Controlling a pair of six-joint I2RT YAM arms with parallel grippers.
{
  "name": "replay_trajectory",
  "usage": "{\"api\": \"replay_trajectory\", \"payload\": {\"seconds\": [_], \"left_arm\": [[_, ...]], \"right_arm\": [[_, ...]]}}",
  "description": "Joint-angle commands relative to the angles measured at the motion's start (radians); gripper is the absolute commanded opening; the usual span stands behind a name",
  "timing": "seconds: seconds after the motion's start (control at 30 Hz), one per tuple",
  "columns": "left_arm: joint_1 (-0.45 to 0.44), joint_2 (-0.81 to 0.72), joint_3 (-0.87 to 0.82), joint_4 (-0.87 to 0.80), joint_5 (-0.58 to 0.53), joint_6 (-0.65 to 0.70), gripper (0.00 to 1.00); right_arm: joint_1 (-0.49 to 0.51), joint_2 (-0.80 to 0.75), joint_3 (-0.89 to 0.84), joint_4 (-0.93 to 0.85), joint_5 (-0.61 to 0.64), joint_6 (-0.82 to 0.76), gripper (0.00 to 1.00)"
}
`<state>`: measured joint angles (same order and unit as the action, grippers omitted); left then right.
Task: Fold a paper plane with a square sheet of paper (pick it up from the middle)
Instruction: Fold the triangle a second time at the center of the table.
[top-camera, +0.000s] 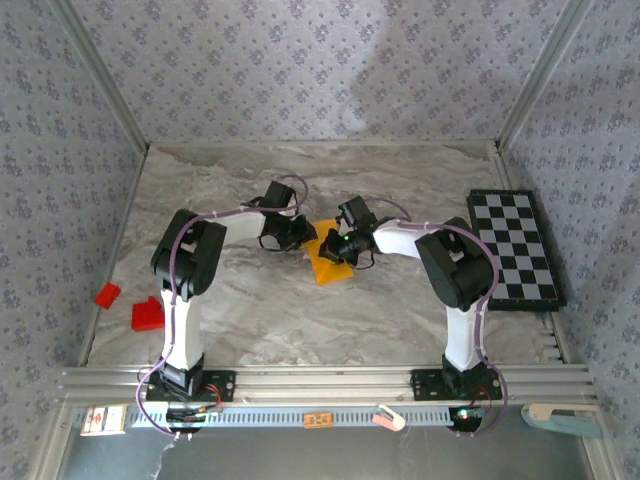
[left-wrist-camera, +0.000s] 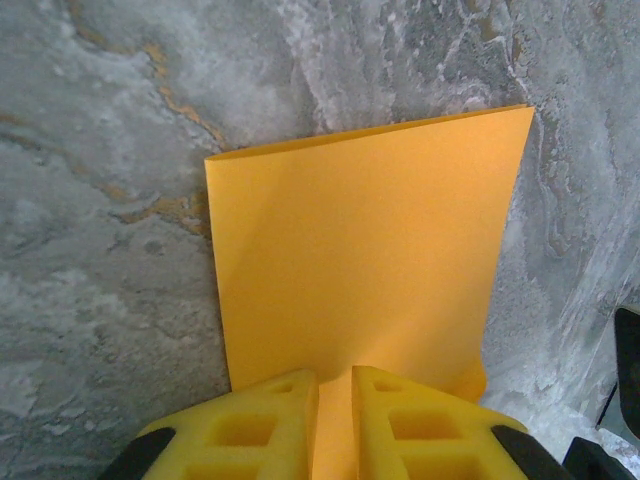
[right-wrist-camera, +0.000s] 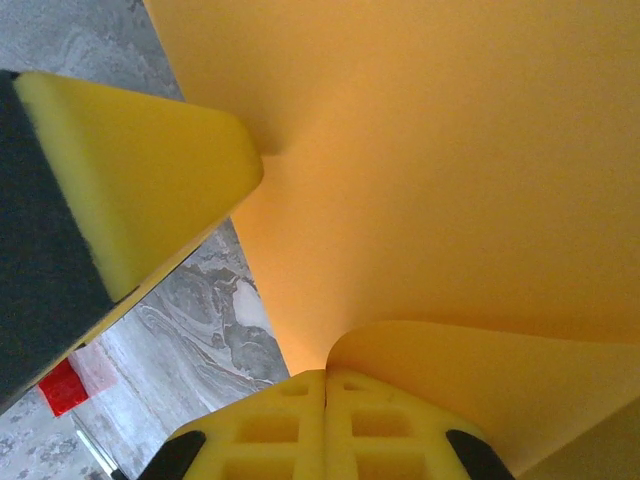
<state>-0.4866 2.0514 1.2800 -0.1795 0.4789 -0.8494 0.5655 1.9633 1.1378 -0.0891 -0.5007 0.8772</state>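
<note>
Nearest the arm bases, by the left edge of the grey marble-patterned table (top-camera: 300, 330), sit two small red blocks (top-camera: 147, 313), well apart from the work.

Further in, at the table's middle, both arms meet on the thin orange-yellow square sheet of paper (top-camera: 328, 265), which is already folded to a smaller outline.

The left pincer (left-wrist-camera: 335, 425) comes at it from the left and a little from the far side. Its yellow foam fingers (left-wrist-camera: 265, 430) stand at a narrow gap with the sheet lying beneath them. The folded panel runs straight away from the fingertips to a slanted far edge.

The right pincer (right-wrist-camera: 325, 425) meets the sheet from the right. Its fingers are pressed fully together on a curled layer that swells out just beyond them. In the right wrist view, one pad of the left pincer touches the sheet close by, so the two pincers face each other across the paper.

From above, the sheet's long axis runs from the pincers toward the near edge. Whether its lower point rests on the table I cannot tell.

I judge neither arm the nearer, since both touch the sheet.

Farthest out, a black-and-white checkerboard (top-camera: 512, 245) lies along the right edge, untouched.
</note>
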Motion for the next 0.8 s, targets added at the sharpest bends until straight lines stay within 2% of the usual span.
{"api": "replay_trajectory", "payload": {"seconds": [0.0,0.77], "left_arm": [[-0.007,0.024,-0.025,-0.03,-0.014,-0.001,0.18],[-0.004,-0.009,-0.01,-0.046,-0.024,0.003,0.18]], "right_arm": [[0.001,0.022,0.018,-0.03,0.023,0.019,0.0],[-0.006,0.055,0.032,-0.079,0.019,0.023,0.0]]}}
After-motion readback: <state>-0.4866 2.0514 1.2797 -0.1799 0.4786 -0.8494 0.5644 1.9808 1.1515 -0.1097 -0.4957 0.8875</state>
